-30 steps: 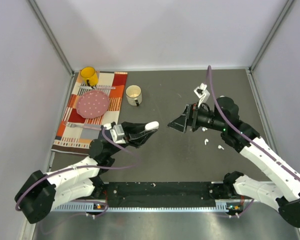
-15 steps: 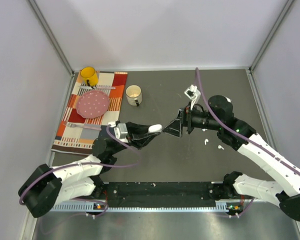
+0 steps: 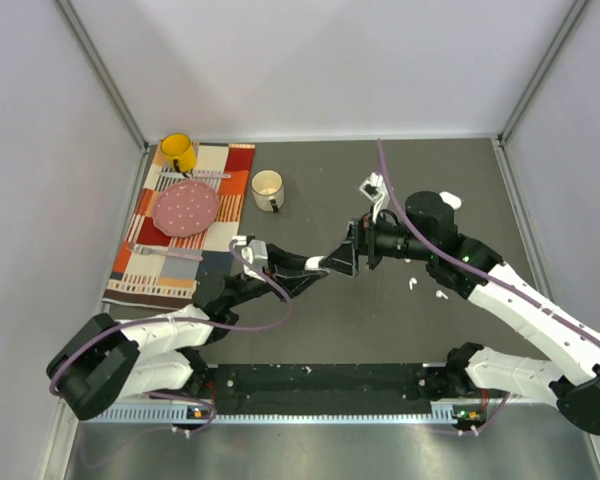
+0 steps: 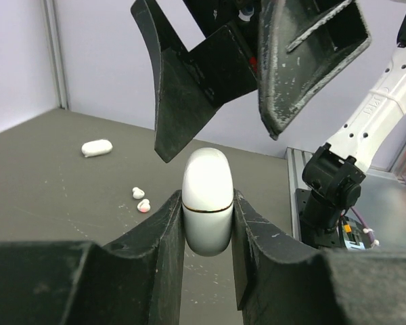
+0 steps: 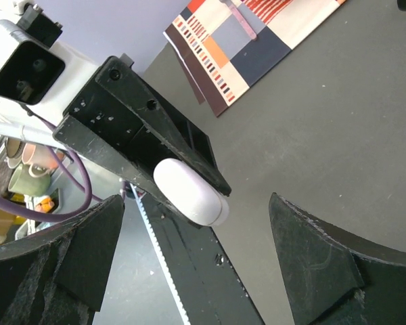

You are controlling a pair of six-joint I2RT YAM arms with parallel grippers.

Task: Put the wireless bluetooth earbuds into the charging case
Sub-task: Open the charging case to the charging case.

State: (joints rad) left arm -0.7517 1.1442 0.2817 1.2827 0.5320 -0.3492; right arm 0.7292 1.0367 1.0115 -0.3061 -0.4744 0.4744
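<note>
My left gripper [image 4: 208, 227] is shut on a closed white charging case [image 4: 208, 200], held nearly level above the table with its seam just beyond the fingertips. The case also shows in the right wrist view [image 5: 189, 191]. My right gripper [image 5: 197, 203] is open, its two fingers [image 4: 189, 88] spread on either side of the case's top and not touching it. In the top view the two grippers meet at mid-table, left gripper [image 3: 310, 270] and right gripper [image 3: 342, 262]. Two tiny white earbuds [image 4: 141, 199] lie on the table beyond; they also show in the top view [image 3: 413, 283].
A second white case [image 4: 97, 147] lies on the table farther back. A patterned placemat [image 3: 145, 265] at the far left carries a pink plate [image 3: 187, 207] and a yellow mug [image 3: 177, 152]. A white mug [image 3: 268, 188] stands beside it.
My left gripper has carried the case to the right and my open right gripper has moved left, so its fingers now flank the case's top.
</note>
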